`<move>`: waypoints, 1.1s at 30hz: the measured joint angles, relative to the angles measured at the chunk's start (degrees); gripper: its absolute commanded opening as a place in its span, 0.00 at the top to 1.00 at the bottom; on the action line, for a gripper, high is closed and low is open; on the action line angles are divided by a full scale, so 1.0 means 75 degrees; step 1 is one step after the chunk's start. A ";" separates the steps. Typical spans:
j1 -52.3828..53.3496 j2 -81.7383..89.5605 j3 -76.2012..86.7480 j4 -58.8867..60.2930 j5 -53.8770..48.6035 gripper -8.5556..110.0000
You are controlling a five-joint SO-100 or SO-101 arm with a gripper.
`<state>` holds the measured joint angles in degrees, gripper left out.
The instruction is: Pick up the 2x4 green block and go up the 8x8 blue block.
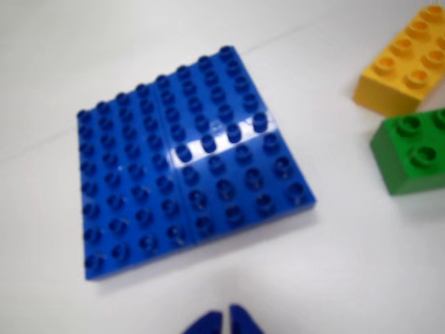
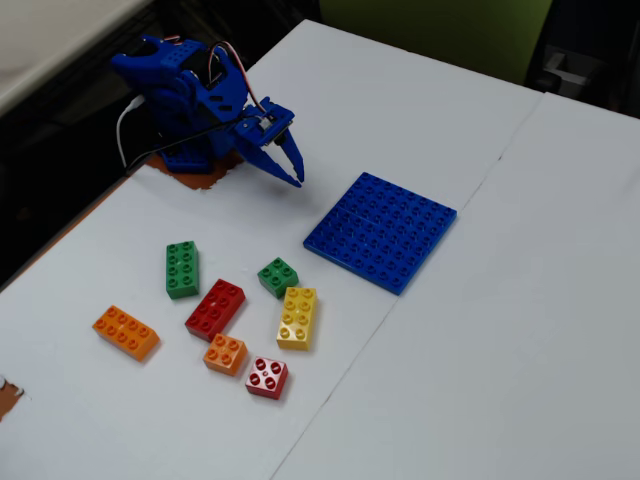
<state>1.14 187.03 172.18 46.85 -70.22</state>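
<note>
Wrist view: the 8x8 blue block (image 1: 191,163) filled about a quarter of the frame, lying flat on the white table (image 1: 361,264) with nothing on its studs. At the right edge sat a yellow brick (image 1: 403,66) and, just below it, a green brick (image 1: 411,153), both cut off by the frame; from here I could not tell whether that green one was the long or the square brick. Two blue fingertips of the gripper (image 1: 224,321) showed at the bottom edge, nearly together, nothing between them.

Fixed view: the gripper (image 2: 291,160) hung above the table near the arm's base, fingers drawn almost closed and empty. The 2x4 green block (image 2: 181,269) lay flat to the left of the brick cluster, well apart from the gripper and from the baseplate (image 2: 381,231). Near it: a long red brick (image 2: 215,309) just to its right, a small green 2x2 brick (image 2: 278,276), the yellow long brick (image 2: 298,318), an orange long brick (image 2: 126,332), a small orange brick (image 2: 226,353) and a small red brick (image 2: 267,377).

Judgement: pick not yet begun. To do it well, open the fingers wide first, come down over the long green brick across its narrow width, and keep clear of the red neighbour.

Containers: none present; the baseplate held nothing.
</note>
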 measured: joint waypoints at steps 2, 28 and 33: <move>0.0176 -0.0598 -0.0680 0.0293 -0.0082 0.93; 0.5625 -1.1109 -0.9504 0.4230 -0.3937 0.73; 0.6902 -1.1625 -0.9621 0.3785 -0.5824 0.70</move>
<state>52.91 99.84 100.02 75.23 -113.91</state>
